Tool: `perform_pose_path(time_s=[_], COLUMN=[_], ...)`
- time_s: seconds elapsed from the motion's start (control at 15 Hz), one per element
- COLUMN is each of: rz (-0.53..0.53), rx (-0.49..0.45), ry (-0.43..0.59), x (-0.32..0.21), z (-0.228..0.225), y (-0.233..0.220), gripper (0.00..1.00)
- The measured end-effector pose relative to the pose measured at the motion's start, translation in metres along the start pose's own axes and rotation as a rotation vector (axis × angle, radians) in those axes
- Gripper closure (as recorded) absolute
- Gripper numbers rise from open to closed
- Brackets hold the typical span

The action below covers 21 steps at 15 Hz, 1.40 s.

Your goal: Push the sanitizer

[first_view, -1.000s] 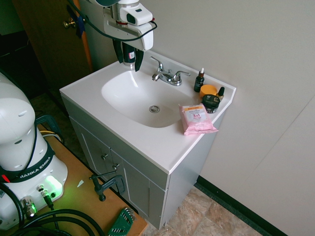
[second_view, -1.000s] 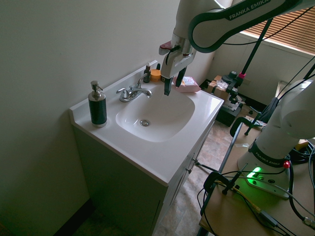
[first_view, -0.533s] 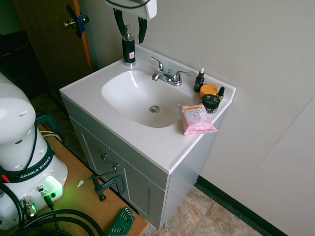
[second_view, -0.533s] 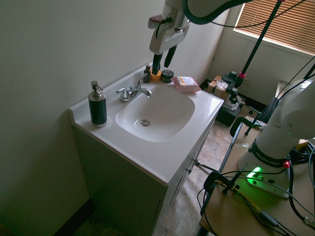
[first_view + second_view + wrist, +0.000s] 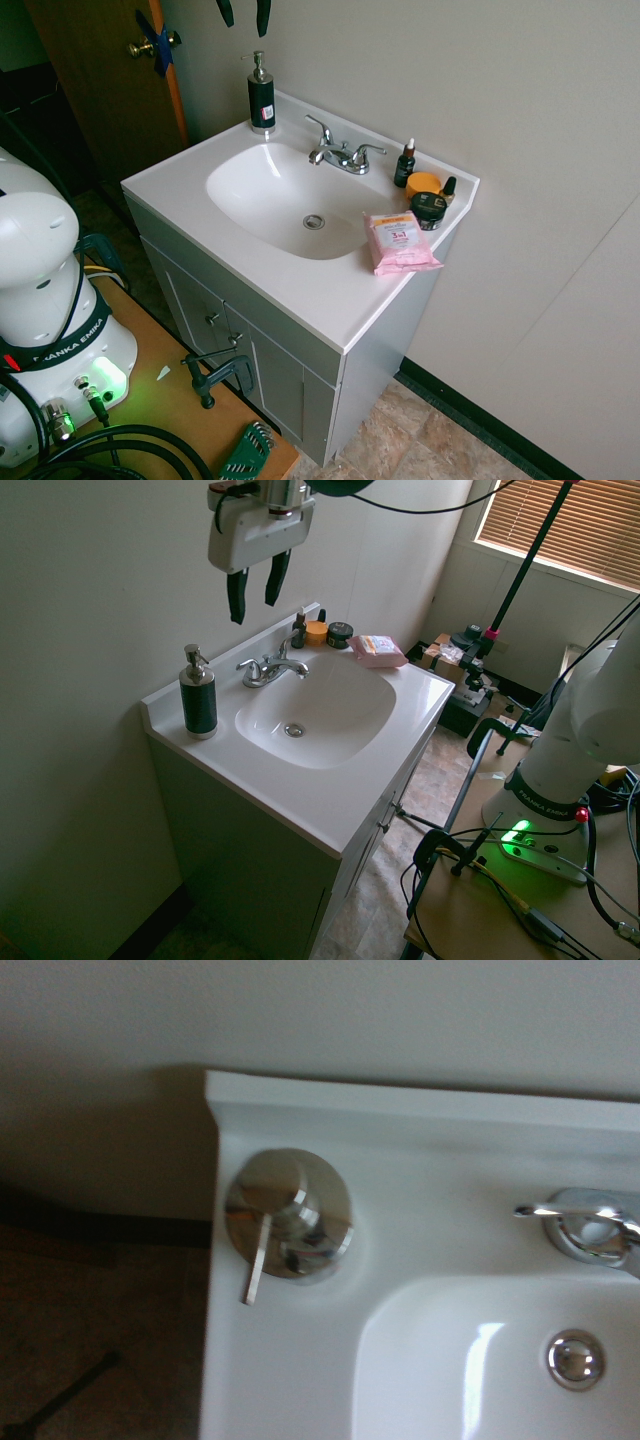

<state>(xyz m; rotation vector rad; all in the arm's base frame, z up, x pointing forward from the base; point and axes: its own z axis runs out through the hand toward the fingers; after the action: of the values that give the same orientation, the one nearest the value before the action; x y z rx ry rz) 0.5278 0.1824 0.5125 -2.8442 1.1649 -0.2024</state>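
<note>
My end effector [image 5: 252, 587] hangs high above the back corner of a white bathroom surface [image 5: 300, 795], fingers spread apart and holding nothing, pointing straight down. The sanitizer [image 5: 198, 694] stands upright in that corner, close to the wall and just beside the rim of the sink [image 5: 330, 730], well clear of my fingers and not yet pushed.

I judge the height deliberate: from above I can line up over the pump head before coming down to press it, and the empty, parted fingers have yet to close for the push. The bottle's corner spot leaves little room toward the wall, so a push would likely run straight down on the pump head.

The second exterior view shows the whole end effector and the gap below it. The first exterior view cuts it to two dark fingertips [image 5: 262, 17] at the top edge, yet shows the bottle's small red-and-white label. Only the wrist view looks straight down on the silver pump head [image 5: 288, 1214], its spout aimed away from the wall. The faucet [image 5: 340, 156] sits mid-surface; a pink wipes pack [image 5: 400, 241] and small bottles and jars [image 5: 425, 195] crowd the far end, away from the job.
</note>
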Motion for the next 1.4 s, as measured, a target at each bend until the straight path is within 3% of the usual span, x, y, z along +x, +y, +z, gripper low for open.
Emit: perform_pose_path(time_s=[0.33, 0.67, 1.4], rz=[0.097, 0.168, 0.137], rx=[-0.019, -0.052, -0.057], ry=[-0.017, -0.041, 0.014], x=[-0.016, 0.003, 0.011], z=[0.011, 0.044, 0.075], y=[-0.052, -0.064, -0.073], gripper=[1.00, 1.00, 1.00])
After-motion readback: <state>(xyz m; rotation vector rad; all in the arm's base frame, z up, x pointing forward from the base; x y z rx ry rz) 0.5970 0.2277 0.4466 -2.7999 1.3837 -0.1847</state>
